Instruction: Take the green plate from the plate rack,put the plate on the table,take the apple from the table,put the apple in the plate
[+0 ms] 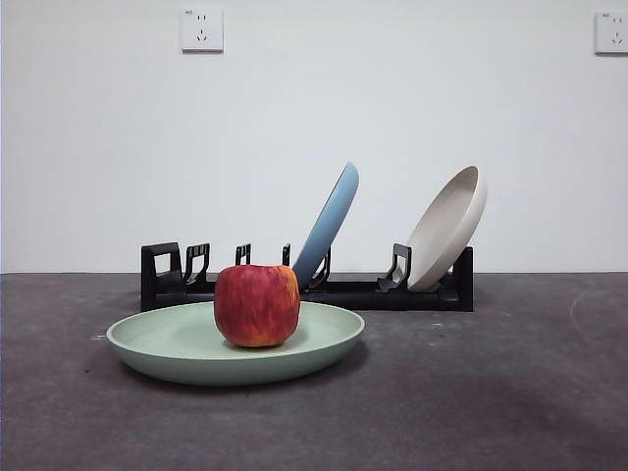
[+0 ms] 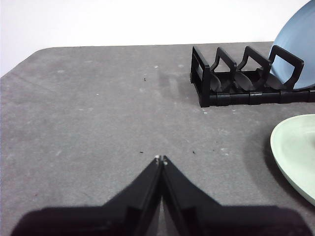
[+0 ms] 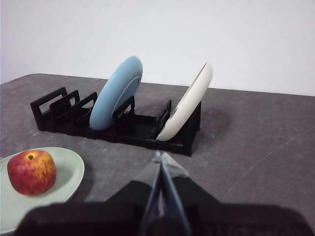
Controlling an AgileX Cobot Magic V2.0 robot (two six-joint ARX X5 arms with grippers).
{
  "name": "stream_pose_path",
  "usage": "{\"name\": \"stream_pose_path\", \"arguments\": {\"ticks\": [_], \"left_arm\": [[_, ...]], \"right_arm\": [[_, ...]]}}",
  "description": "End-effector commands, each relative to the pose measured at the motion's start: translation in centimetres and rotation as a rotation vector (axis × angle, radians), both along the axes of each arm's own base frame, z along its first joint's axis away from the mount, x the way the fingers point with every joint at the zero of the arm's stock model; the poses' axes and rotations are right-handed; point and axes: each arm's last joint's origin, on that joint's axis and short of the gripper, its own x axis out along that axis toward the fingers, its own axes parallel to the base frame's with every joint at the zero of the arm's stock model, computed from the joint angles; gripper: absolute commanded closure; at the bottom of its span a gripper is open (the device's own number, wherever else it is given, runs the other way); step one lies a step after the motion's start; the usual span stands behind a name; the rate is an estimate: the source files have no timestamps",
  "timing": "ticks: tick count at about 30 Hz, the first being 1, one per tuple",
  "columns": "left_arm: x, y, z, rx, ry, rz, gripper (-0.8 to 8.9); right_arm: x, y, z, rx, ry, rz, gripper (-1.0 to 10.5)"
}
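Note:
The green plate lies flat on the dark grey table in front of the black plate rack. Upright in the middle of the plate sits the red apple; the right wrist view shows the apple on the plate too. My left gripper is shut and empty, over bare table to the left of the plate's rim. Shut and empty as well, my right gripper hangs back from the rack. Neither gripper appears in the front view.
A light blue plate and a cream-white plate lean in the rack's slots. The rack's left slots hold nothing. A white wall with two sockets stands behind the table.

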Motion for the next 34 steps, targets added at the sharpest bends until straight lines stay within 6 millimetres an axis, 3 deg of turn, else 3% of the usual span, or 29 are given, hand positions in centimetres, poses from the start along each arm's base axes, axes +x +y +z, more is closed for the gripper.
{"name": "stream_pose_path", "arguments": {"ticks": [1,7,15,34], "left_arm": [[0.0,0.0,-0.4,-0.005,0.008,0.004,8.17],[0.0,0.0,-0.4,-0.005,0.008,0.004,8.17],[0.0,0.0,-0.4,-0.005,0.008,0.004,8.17],[0.0,0.0,-0.4,-0.005,0.008,0.004,8.17]], "right_arm": [[0.2,0.0,-2.1,0.016,0.020,-0.010,9.5],[0.3,-0.1,-5.2,0.025,0.065,-0.020,9.5],[0.6,-0.1,-7.8,0.052,0.121,-0.029,9.5],[0.6,-0.1,-7.7,0.056,0.118,-0.026,9.5]]}}
